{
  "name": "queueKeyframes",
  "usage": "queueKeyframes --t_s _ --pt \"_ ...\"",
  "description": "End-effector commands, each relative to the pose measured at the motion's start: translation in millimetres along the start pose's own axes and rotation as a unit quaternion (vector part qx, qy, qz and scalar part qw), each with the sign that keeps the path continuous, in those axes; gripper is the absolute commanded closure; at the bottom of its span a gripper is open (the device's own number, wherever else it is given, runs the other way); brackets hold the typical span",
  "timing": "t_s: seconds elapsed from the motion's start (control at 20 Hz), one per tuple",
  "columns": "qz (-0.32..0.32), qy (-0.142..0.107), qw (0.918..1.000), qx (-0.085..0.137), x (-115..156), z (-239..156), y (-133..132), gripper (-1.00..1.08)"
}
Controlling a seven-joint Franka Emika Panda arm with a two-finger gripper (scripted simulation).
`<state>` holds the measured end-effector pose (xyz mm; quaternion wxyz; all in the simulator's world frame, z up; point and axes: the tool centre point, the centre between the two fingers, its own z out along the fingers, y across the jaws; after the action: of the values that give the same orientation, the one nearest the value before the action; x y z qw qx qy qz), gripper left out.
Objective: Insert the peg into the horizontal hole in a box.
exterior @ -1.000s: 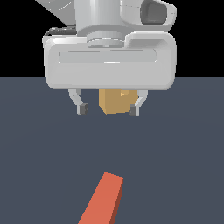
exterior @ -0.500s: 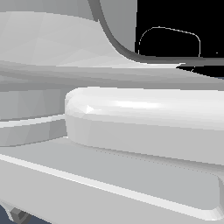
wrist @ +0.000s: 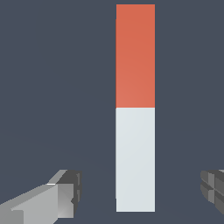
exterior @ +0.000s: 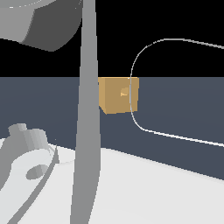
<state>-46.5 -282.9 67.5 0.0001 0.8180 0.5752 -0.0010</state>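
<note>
In the wrist view the peg lies flat on the dark floor, one half orange-red, the other pale grey-white. My gripper is open above it; one fingertip and the other stand on either side of the peg's white end, apart from it. In the exterior view the tan box sits on the floor in the distance, with the small hole in its face. Arm parts close to the camera block most of that view, and neither the peg nor the gripper shows there.
Large grey and white arm links fill the exterior view's left and lower part. The dark grey floor runs around the box.
The arm has moved relative to the exterior camera. The box, hidden half a second ago, shows again between arm parts. The peg no longer shows in the exterior view.
</note>
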Motion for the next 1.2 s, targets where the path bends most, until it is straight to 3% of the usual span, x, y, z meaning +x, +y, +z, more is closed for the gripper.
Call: queueKeyframes --t_s 0.0,0.75,0.8,1.15 --pt "-0.001 0.0 1.0 0.0 1 1 0 -0.92" --pt "0.0 0.001 1.0 -0.001 0 50 1 -0.92" --pt "0.0 0.001 1.0 -0.001 0 50 1 1.08" --pt "0.0 0.001 1.0 -0.001 0 50 1 1.08"
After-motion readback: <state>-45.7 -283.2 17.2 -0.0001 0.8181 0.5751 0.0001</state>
